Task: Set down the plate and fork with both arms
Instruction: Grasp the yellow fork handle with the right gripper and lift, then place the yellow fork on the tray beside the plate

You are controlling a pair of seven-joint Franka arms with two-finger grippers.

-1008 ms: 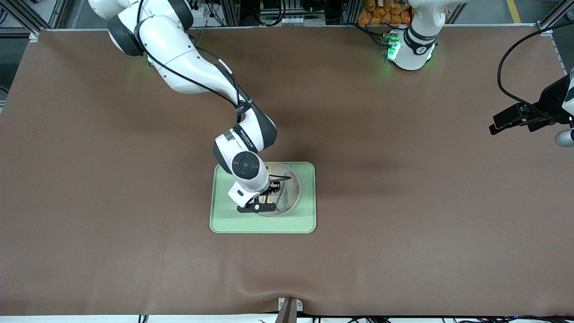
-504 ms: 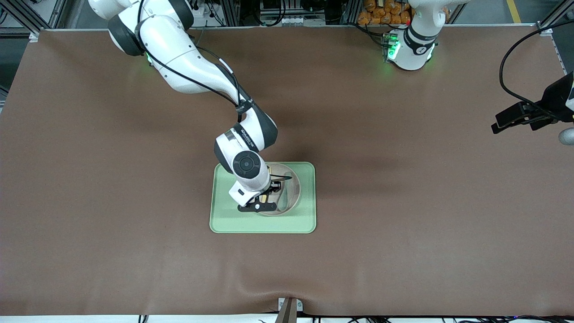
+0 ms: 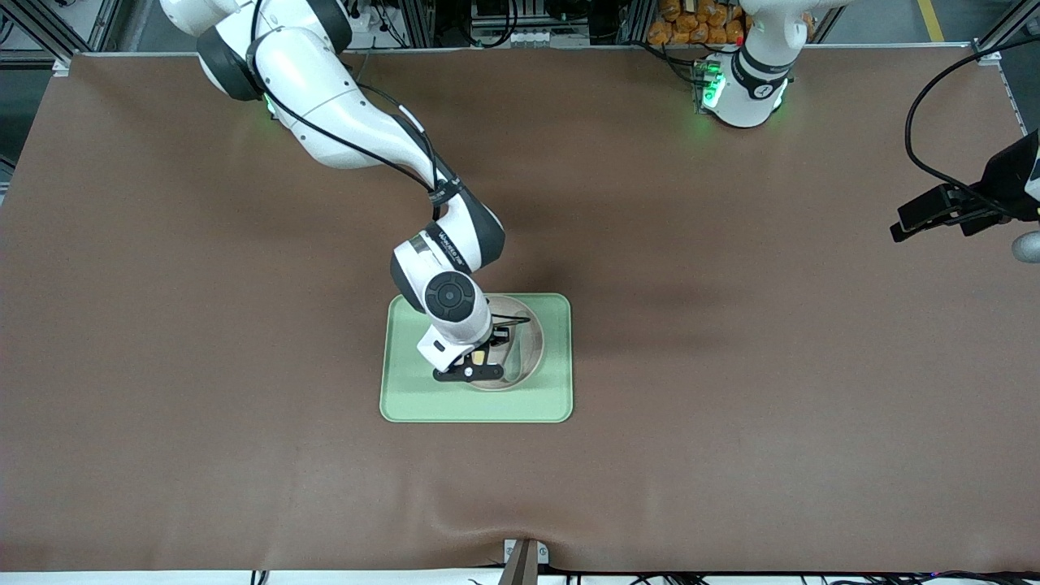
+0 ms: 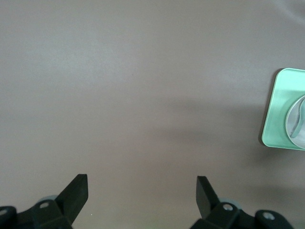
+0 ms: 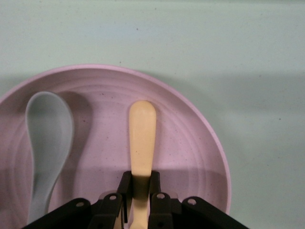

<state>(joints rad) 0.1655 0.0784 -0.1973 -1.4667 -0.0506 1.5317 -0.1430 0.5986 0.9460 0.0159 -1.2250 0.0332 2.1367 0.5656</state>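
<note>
- The right gripper (image 5: pixel 141 198) is down in the round, shallow, ridged beige plate (image 3: pixel 528 357), its black fingers pinched onto the smooth pale-yellow plastic fork (image 5: pixel 142 143).
- A grey-green spoon (image 5: pixel 47 138) lies beside the fork in the plate — on the rounded-corner light-green tray (image 3: pixel 552 402) mid-tabletop.
- The left gripper (image 4: pixel 142 195) waits spread wide and empty over the matte brown tabletop (image 3: pixel 731 325), by the edge at the left arm's end.
</note>
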